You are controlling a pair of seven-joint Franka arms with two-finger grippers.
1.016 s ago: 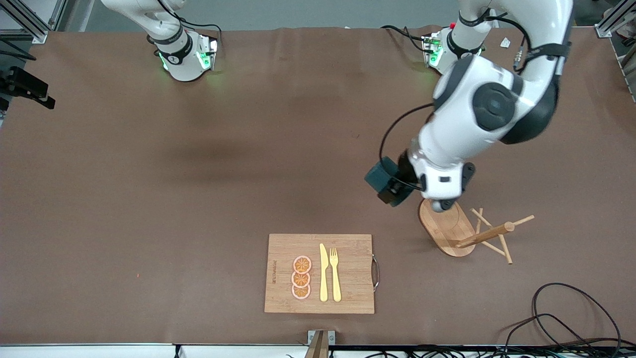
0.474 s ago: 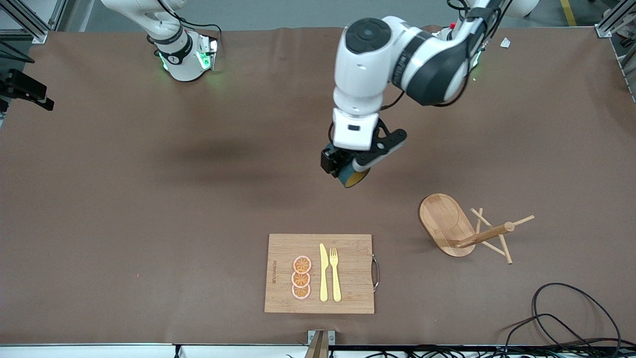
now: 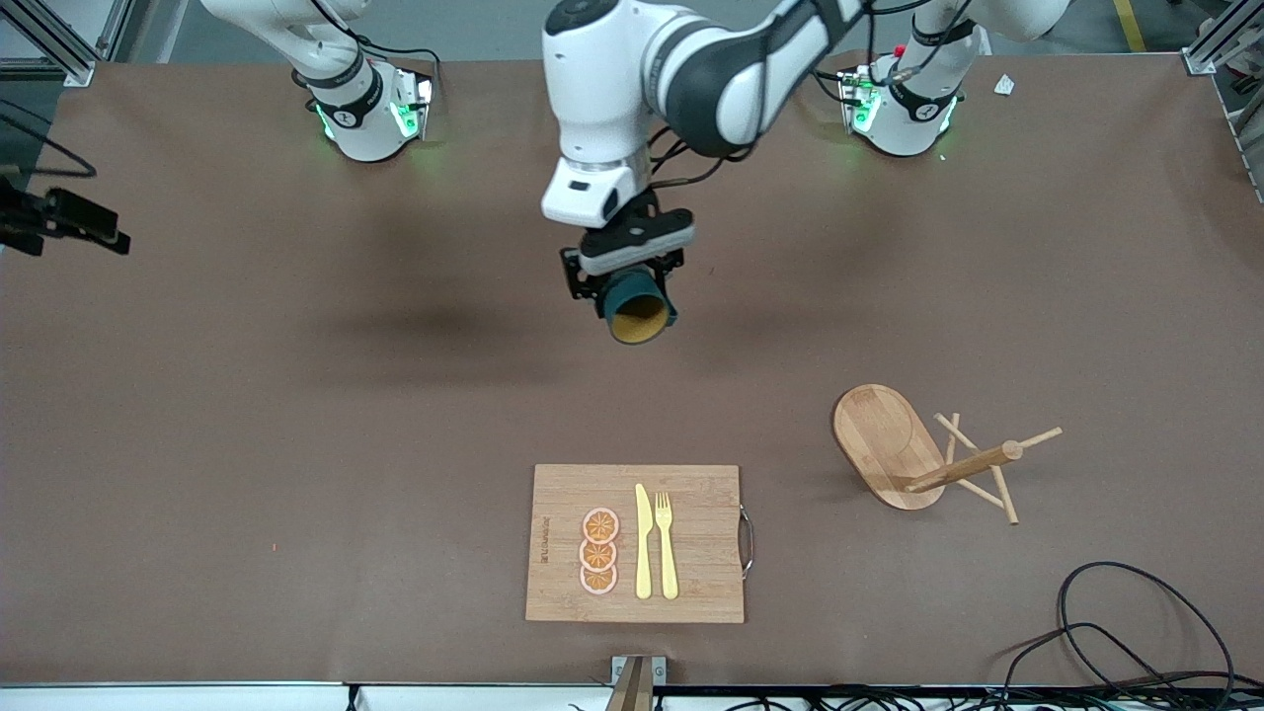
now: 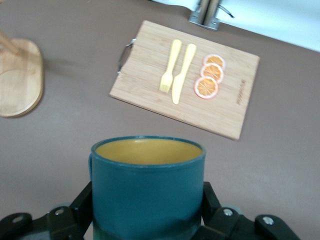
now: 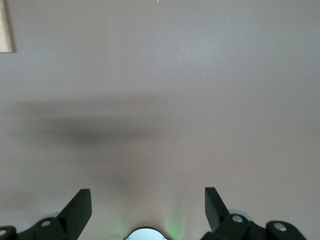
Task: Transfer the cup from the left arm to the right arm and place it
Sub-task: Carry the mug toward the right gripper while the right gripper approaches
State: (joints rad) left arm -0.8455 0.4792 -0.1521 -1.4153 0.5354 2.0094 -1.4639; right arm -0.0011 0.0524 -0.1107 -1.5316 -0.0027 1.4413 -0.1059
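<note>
The left gripper (image 3: pixel 632 286) grips the teal cup (image 3: pixel 637 308) by its sides over the middle of the brown table (image 3: pixel 296 395), fingers (image 4: pixel 80 205) pressed against the mug's walls and its mustard-yellow mouth tipped toward the front camera. The right gripper (image 5: pixel 147 205) hangs with jaws spread wide and nothing between them, over bare tabletop; in the front view it shows at the left edge, over the table's left side.

The handover looks like the risky step: a tilted mug held by smooth walls could slip or twist if the receiving fingers close off-centre or the left lets go early.

Nearer the front camera lie a bamboo cutting board (image 3: pixel 691 592) bearing a yellow knife (image 3: pixel 643 543), fork (image 3: pixel 667 548) and orange slices (image 3: pixel 599 552), an upright wooden mug rack (image 3: pixel 889 444) and loose black cables (image 3: pixel 1136 632).
</note>
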